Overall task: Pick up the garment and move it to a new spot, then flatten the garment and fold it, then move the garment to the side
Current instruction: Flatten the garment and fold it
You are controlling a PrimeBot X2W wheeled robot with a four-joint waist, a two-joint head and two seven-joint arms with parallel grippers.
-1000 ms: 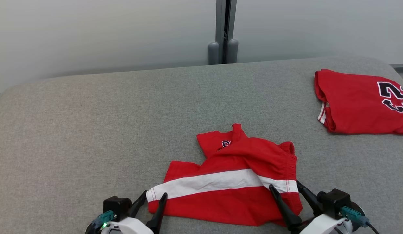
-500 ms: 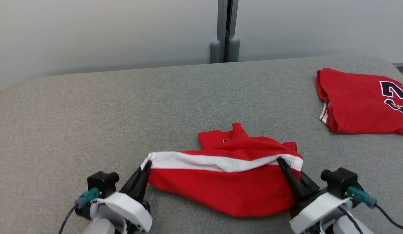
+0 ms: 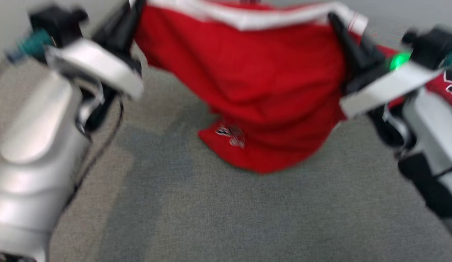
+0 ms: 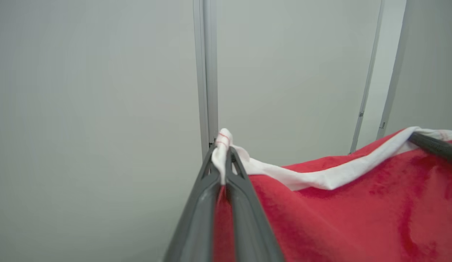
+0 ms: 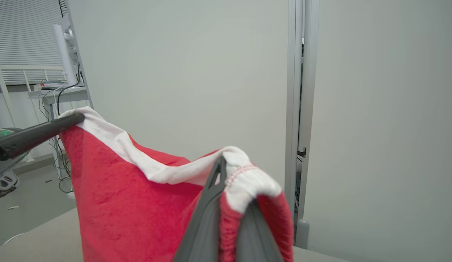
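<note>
garment (image 3: 269, 80) hanging, pinched by left fingers (image 4: 195, 214), right fingers (image 5: 204, 214)

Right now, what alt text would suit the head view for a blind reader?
A red garment with a white band hangs stretched between the left gripper and the right gripper, both shut on it, over a grey surface. The picture is blurred.

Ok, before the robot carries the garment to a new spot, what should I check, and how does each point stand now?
1. Left gripper shut on the garment: ok.
2. Right gripper shut on the garment: ok.
3. The garment hangs spread between both grippers: ok.
4. Lowest fold off the table: cannot tell, head view blurred.
5. Other red shirt out of the way: cannot tell, right arm hides most.
</note>
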